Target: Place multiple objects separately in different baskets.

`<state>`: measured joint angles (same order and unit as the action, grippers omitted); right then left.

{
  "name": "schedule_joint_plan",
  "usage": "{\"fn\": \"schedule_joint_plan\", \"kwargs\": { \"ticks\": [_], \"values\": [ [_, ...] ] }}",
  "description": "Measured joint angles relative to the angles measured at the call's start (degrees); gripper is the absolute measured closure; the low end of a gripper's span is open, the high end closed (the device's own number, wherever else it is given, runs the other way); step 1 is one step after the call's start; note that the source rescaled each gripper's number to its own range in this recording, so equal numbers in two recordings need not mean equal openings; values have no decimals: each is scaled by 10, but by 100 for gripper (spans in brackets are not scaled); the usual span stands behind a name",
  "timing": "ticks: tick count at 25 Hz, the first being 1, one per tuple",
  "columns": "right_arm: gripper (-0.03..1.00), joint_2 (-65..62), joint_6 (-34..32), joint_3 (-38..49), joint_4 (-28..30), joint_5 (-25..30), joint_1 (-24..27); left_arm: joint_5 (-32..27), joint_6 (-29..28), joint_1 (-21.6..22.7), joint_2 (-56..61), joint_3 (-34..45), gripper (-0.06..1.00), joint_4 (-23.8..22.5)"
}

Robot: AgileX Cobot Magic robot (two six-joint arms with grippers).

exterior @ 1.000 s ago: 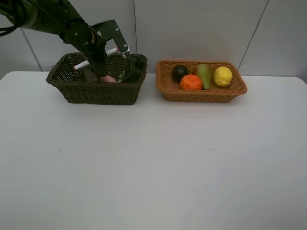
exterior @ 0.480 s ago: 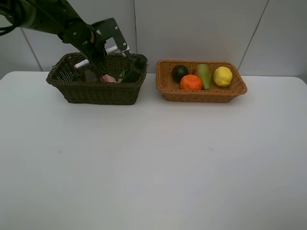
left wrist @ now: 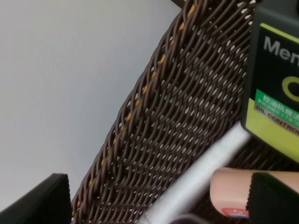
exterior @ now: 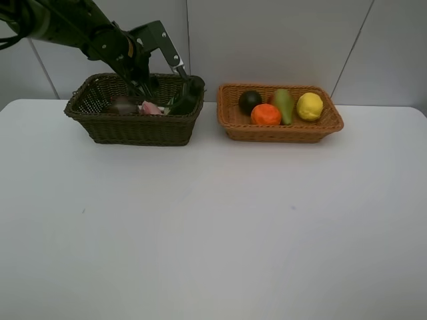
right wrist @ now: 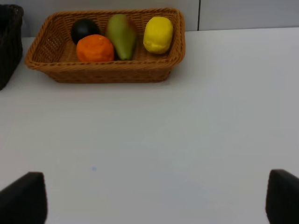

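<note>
Above the dark basket [exterior: 133, 123], the left tool [exterior: 175, 79] is seen spread apart, empty; the green bottle [left wrist: 275, 79] lies inside. Snagging the wicker rim is risked on withdrawal.

- The left arm [exterior: 73, 23] is black with a glossy, rounded casing and dark cables along it
- Its wrist carries a flat black angular bracket [exterior: 157, 37] with a small silvery piece, perhaps a screw
- Blunt black fingertips [right wrist: 23, 196] show in both wrist views
</note>
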<state>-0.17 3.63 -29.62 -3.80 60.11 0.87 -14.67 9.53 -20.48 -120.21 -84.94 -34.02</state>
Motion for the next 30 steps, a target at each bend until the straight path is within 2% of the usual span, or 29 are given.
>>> {"fn": "schedule_joint_plan", "kwargs": {
  "ticks": [8,17,25,30],
  "values": [
    [-1,0,0,0,0,0,0,-2,0,0,0,0,-5,20],
    [-1,0,0,0,0,0,0,-74,-1,-1,71,10,-5,65],
    [-1,0,0,0,0,0,0,-99,-3,-1,238,134,-5,119],
    [-1,0,0,0,0,0,0,-115,-39,-1,363,223,-6,131]
  ]
}}
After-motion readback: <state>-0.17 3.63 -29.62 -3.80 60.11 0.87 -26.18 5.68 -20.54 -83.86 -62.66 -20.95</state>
